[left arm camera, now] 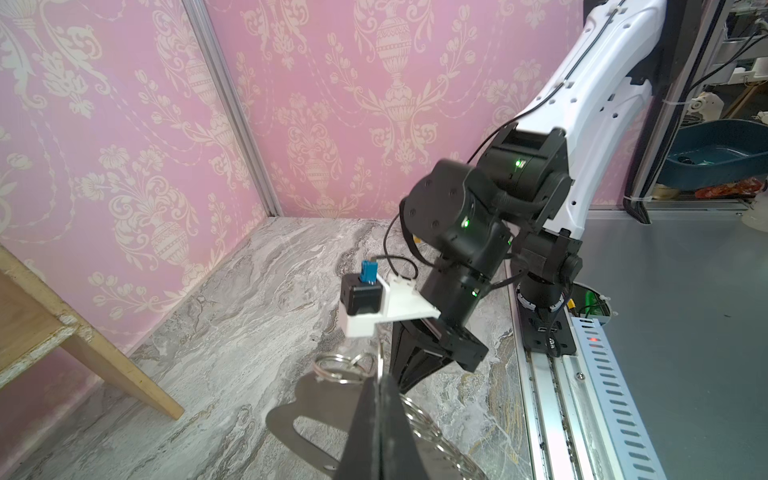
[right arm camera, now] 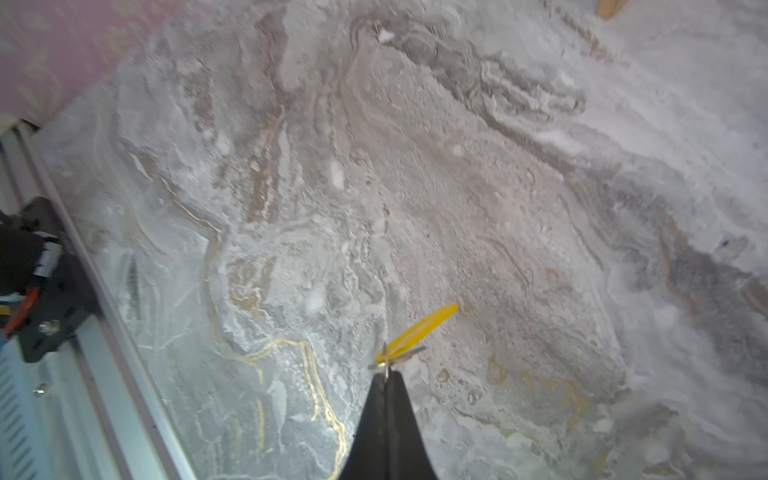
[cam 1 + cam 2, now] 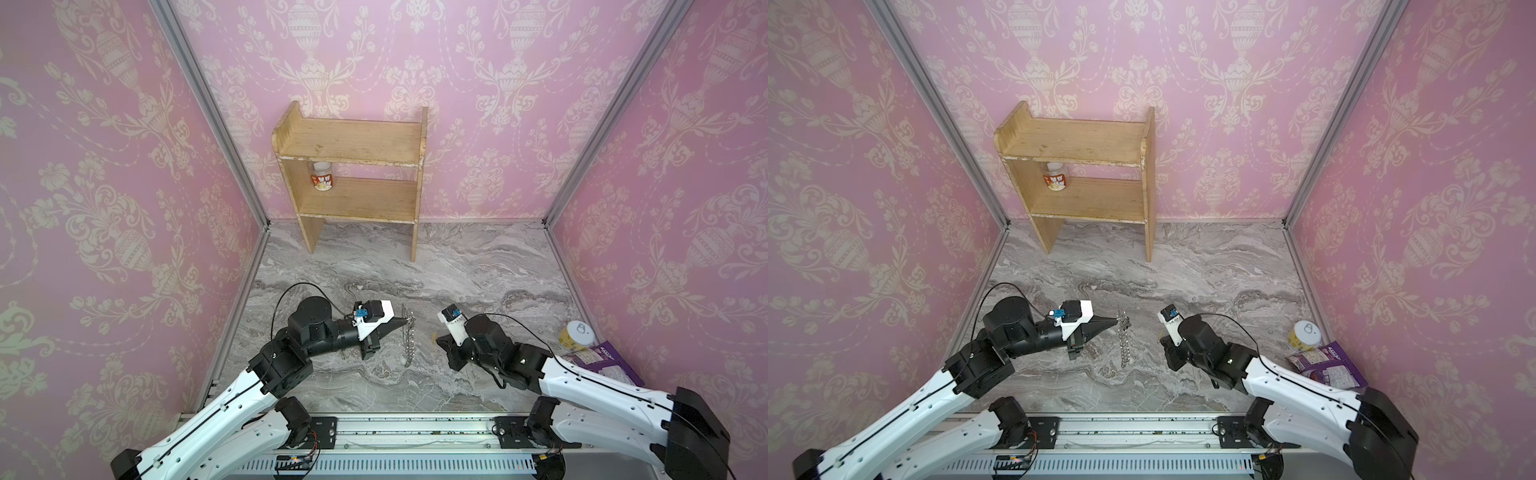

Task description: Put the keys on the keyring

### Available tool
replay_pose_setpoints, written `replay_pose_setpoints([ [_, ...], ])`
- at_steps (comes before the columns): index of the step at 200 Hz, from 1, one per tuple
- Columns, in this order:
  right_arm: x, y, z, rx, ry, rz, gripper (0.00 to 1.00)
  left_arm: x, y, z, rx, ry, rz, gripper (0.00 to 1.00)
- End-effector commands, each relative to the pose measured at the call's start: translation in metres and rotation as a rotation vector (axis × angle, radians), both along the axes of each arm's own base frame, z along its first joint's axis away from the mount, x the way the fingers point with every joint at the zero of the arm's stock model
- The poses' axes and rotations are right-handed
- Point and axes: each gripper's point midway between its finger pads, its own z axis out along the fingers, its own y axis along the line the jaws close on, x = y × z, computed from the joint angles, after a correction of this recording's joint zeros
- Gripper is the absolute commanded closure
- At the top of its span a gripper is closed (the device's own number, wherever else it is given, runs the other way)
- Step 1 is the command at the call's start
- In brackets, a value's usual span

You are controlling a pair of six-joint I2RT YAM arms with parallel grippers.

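Observation:
My left gripper (image 1: 380, 376) is shut on the keyring (image 1: 322, 399), pinching it at the end of its row of metal split rings (image 1: 338, 368). The keyring is a flat grey plate with a handle slot, lifted off the marble. In both top views it shows edge-on as a hanging line of rings (image 3: 409, 343) (image 3: 1124, 343) at the left gripper's tip (image 3: 406, 321). My right gripper (image 2: 386, 370) is shut on the small metal ring of the yellow key (image 2: 419, 330), which sticks out past the fingertips above the floor. In a top view that gripper (image 3: 437, 340) is to the right of the keyring and apart from it.
A wooden shelf (image 3: 353, 166) stands against the back wall with a jar (image 3: 322, 176) on its lower board. A yellow can (image 3: 575, 332) and a purple packet (image 3: 602, 361) lie at the right wall. A metal rail (image 3: 415, 432) runs along the front edge.

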Motion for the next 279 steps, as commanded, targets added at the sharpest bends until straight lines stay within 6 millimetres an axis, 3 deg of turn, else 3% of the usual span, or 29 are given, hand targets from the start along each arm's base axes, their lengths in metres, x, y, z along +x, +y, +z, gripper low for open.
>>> replay_pose_setpoints([
  [1,-0.019,0.001,0.037,0.01,-0.035,0.142,1.0,-0.002,-0.001,0.011,-0.008,-0.027,-0.023,1.0],
  [73,-0.056,0.001,0.145,-0.004,-0.146,0.405,1.0,-0.017,-0.013,0.024,0.067,-0.061,-0.17,1.0],
  [98,-0.067,-0.002,0.171,-0.002,-0.175,0.46,1.0,-0.024,-0.015,0.031,0.081,-0.08,-0.22,1.0],
  [102,-0.069,-0.003,0.186,0.011,-0.205,0.462,1.0,-0.025,-0.015,0.033,0.082,-0.085,-0.227,1.0],
  [143,-0.077,-0.002,0.221,0.021,-0.29,0.508,1.0,-0.035,-0.026,0.043,0.106,-0.125,-0.312,1.0],
  [185,-0.083,-0.001,0.237,-0.02,-0.365,0.559,1.0,-0.04,-0.039,0.06,0.101,-0.133,-0.384,1.0],
  [243,-0.085,-0.012,0.234,-0.129,-0.398,0.594,1.0,-0.039,-0.054,0.059,0.142,-0.032,-0.428,1.0],
  [279,-0.09,-0.01,0.239,-0.132,-0.411,0.632,1.0,-0.037,-0.061,0.071,0.099,0.0,-0.429,1.0],
])
